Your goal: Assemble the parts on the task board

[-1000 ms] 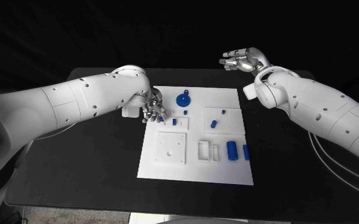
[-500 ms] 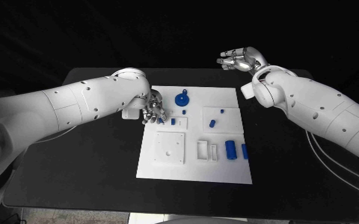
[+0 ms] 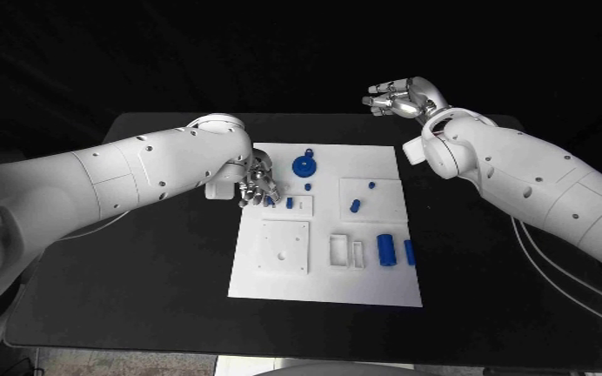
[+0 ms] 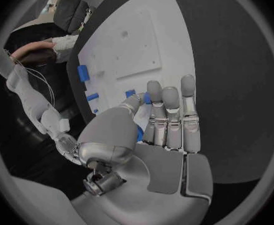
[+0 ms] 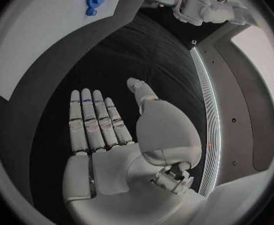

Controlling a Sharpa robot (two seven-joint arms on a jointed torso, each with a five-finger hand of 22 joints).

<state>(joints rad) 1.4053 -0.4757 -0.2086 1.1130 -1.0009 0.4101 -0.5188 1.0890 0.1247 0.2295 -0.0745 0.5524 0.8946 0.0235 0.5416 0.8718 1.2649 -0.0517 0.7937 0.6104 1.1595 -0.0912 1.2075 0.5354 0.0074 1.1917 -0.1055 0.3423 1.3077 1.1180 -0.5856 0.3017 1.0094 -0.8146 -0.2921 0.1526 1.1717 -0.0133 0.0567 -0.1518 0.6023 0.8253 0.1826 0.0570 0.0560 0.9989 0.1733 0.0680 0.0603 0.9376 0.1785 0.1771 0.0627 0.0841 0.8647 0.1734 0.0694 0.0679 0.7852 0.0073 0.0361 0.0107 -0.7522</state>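
The white task board (image 3: 326, 282) lies mid-table. My left hand (image 3: 257, 186) reaches down at its left edge. In the left wrist view its thumb and a finger (image 4: 154, 96) close round a small blue part (image 4: 146, 99), and another blue piece (image 4: 139, 133) shows behind the thumb. On the board are a blue gear-like piece (image 3: 305, 167), small blue pegs (image 3: 290, 204) and two blue cylinders (image 3: 386, 251). My right hand (image 3: 402, 99) is raised over the table's far right side, well off the board, its fingers (image 5: 90, 120) straight and holding nothing.
A raised white square plate (image 3: 284, 247) and a white frame (image 3: 348, 251) sit on the board's near half. A square inset (image 3: 374, 200) at the right holds two small blue pieces. Bare black table (image 3: 150, 263) lies on both sides of the board.
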